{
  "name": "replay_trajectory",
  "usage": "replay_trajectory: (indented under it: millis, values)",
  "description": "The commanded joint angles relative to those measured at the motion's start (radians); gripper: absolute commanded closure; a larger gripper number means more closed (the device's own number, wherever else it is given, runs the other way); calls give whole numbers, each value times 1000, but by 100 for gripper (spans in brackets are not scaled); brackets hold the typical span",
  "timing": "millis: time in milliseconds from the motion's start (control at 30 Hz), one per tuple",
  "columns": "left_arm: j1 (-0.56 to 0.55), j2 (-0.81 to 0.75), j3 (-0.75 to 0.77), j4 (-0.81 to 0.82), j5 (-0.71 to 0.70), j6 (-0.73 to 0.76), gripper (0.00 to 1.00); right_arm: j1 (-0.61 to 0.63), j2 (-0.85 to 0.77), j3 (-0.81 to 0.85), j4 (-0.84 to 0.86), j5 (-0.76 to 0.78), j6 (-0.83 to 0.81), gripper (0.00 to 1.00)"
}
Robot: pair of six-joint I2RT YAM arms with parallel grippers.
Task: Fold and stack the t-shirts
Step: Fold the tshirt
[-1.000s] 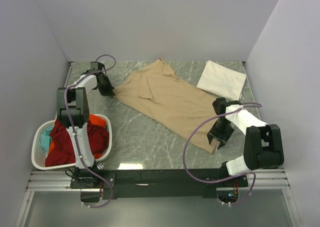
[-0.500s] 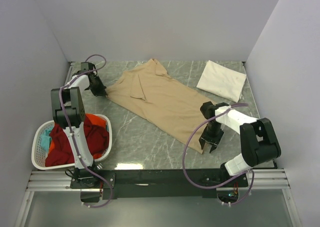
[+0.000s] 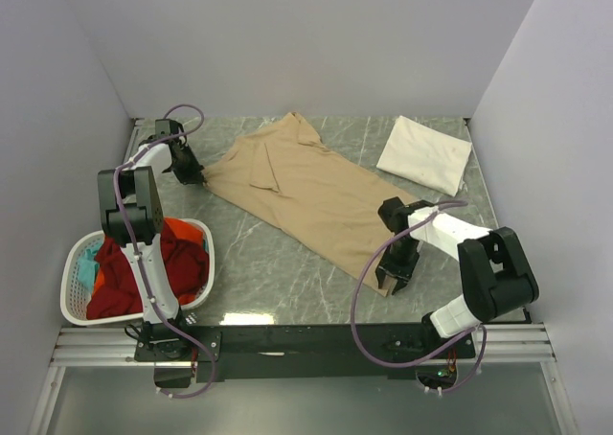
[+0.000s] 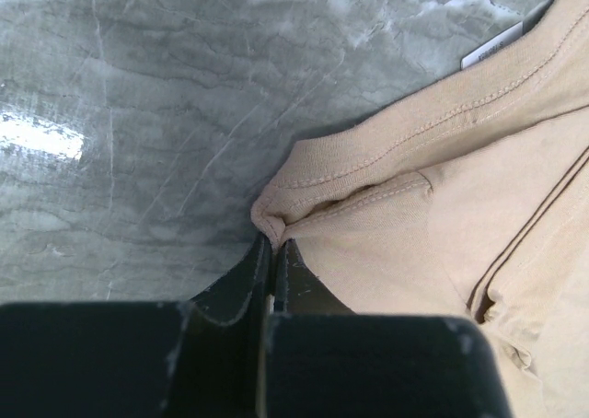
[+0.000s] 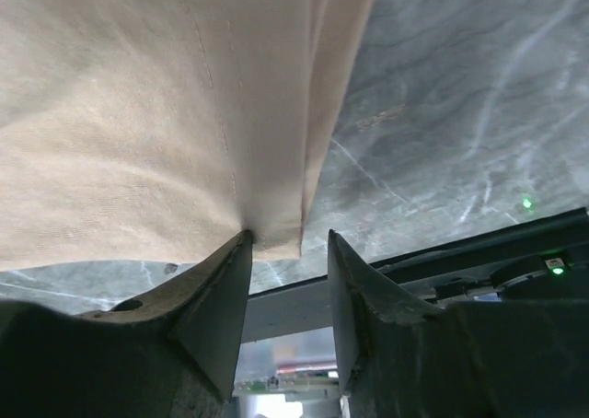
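The tan t-shirt [image 3: 297, 191] lies spread diagonally on the marble table. My left gripper [image 3: 198, 178] is shut on its far-left collar corner, and the left wrist view shows the bunched cloth [image 4: 442, 215] pinched at my left gripper's [image 4: 273, 243] tips. My right gripper [image 3: 391, 280] is open at the shirt's near hem corner. In the right wrist view the hem [image 5: 138, 114] hangs between the spread jaws of my right gripper [image 5: 287, 238], touching one finger. The cream-white t-shirt [image 3: 424, 153] lies folded at the back right.
A white laundry basket [image 3: 72, 272] stands at the near left, holding a red shirt [image 3: 120, 272], an orange one [image 3: 192, 232] and a teal one [image 3: 88, 260]. The table's near edge and frame rail [image 3: 306, 334] are just below my right gripper.
My left gripper pulled the tan shirt's collar corner to the left. My right gripper moved left and nearer along the hem, and the whole shirt shifted left.
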Motion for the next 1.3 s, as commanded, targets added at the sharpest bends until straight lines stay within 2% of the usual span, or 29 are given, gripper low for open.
replay_trajectory:
  millis: [0,67,167,200,267,300,400,933,1067,1100,1167,1200,1267]
  values:
    - [4,-18,7,4,-5,20,100,20,31,-29,42,-40,-11,56]
    - [4,-15,10,2,-3,21,100,22,43,-54,67,-46,-17,59]
    - [6,-15,17,-1,-5,24,99,27,65,-87,92,-40,-16,69]
    - [6,-14,17,-2,-5,26,100,27,71,-95,99,-39,-14,76]
    - [9,-11,24,-5,-9,31,100,27,71,-113,115,-32,-8,83]
    - [9,-9,27,-7,-11,37,100,25,71,-115,118,-25,-7,91]
    - [13,-5,43,-13,-18,49,100,28,71,-118,107,-6,-6,100]
    - [36,1,58,-19,-54,87,98,37,14,-156,56,18,-3,100]
    - [35,-9,53,-30,-72,89,83,42,5,-126,35,17,-8,100]
    - [36,-14,52,-30,-86,86,73,42,0,-120,27,18,-10,100]
    - [35,-29,49,-31,-101,84,63,43,-13,-92,3,23,-14,96]
    - [35,-32,49,-34,-119,86,54,43,-19,-83,-8,24,-16,95]
    - [36,-38,58,-51,-141,86,47,42,-36,-49,-39,32,-28,91]
